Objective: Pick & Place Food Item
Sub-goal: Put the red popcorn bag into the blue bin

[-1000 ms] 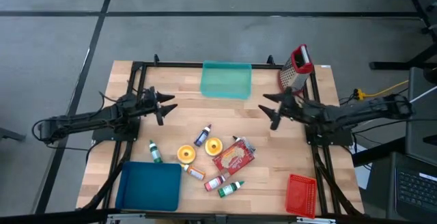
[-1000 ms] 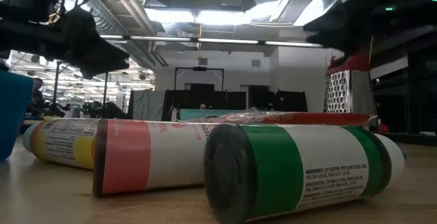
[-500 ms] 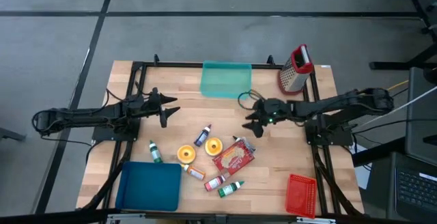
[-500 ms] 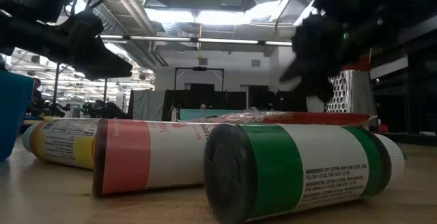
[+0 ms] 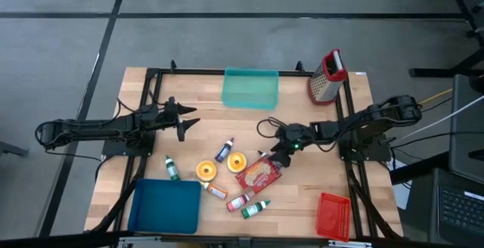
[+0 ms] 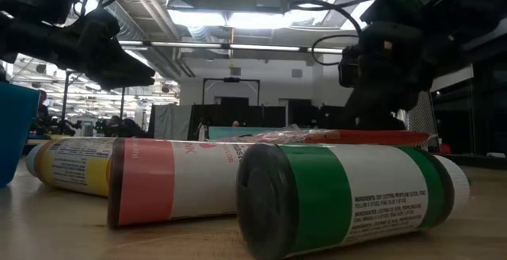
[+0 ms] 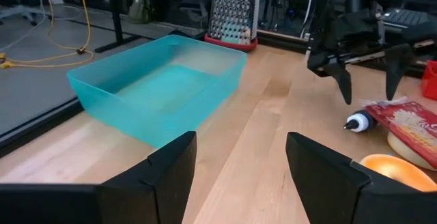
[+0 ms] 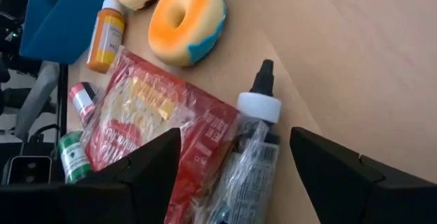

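Grey floor surrounded a light wooden table [image 5: 302,180] in the high view. At the table's middle lay a red crinkled food packet [image 5: 259,174], taken here as the landmark. The right gripper [image 5: 275,156] hung just above the packet's far right corner, fingers spread wide and empty. The left gripper [image 5: 187,121] waited well to the packet's far left, fingers parted, holding nothing. Two orange-glazed doughnuts [image 5: 235,160] lay just left of the packet; a translucent teal bin [image 5: 250,88] sat well beyond it, and a red-handled metal grater [image 5: 327,75] stood beyond it to the right.

From the low view, a green-labelled bottle [image 6: 348,196] and a pink-labelled bottle [image 6: 166,182] lay on their sides in front of the packet [image 6: 333,137], with the right gripper [image 6: 379,93] above it.

The left wrist view showed the teal bin [image 7: 160,86] and the right gripper [image 7: 365,70] beside the packet [image 7: 410,118].

Through the right wrist view, the packet [image 8: 157,138] lay beneath open fingers [image 8: 341,166], touching a dark white-capped bottle [image 8: 249,145], with one doughnut [image 8: 187,20] just beyond.
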`<action>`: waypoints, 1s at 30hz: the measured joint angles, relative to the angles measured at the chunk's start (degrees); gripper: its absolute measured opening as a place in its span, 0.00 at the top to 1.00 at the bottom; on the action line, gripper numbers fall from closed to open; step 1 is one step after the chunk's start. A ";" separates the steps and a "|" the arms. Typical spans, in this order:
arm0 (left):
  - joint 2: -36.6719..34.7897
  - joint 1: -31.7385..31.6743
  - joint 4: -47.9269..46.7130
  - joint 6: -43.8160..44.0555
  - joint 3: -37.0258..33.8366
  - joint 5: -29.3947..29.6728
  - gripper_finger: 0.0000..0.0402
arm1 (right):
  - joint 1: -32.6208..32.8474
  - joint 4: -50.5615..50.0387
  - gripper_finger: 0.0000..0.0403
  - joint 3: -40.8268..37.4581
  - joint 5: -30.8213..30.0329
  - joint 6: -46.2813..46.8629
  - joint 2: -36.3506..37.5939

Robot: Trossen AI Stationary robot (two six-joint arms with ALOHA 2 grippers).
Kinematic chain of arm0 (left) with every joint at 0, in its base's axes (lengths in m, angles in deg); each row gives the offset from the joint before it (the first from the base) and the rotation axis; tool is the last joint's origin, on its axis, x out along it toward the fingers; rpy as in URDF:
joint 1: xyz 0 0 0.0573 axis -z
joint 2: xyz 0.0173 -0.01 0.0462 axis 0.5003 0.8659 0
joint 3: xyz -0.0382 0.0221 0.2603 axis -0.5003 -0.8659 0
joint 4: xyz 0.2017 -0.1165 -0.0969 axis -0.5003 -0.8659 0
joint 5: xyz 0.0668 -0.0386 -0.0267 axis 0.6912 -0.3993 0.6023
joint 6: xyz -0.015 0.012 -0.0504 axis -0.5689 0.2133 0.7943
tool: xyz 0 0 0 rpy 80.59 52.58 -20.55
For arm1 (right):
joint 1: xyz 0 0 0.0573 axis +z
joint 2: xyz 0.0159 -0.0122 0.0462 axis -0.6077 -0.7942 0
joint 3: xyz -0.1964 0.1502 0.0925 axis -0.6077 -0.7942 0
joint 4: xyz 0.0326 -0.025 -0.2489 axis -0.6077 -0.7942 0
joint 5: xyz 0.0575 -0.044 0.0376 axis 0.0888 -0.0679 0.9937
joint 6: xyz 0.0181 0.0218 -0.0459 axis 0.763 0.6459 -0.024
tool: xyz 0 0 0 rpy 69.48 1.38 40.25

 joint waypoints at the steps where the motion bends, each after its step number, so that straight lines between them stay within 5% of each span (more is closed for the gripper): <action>1: 0.00 0.00 0.00 0.21 0.00 -0.32 0.45 | 0.24 0.00 0.30 0.00 0.00 0.42 0.00; 30: 0.00 0.00 -0.94 2.33 0.02 -1.46 0.44 | 1.67 0.87 0.43 -0.02 -0.90 0.86 -1.11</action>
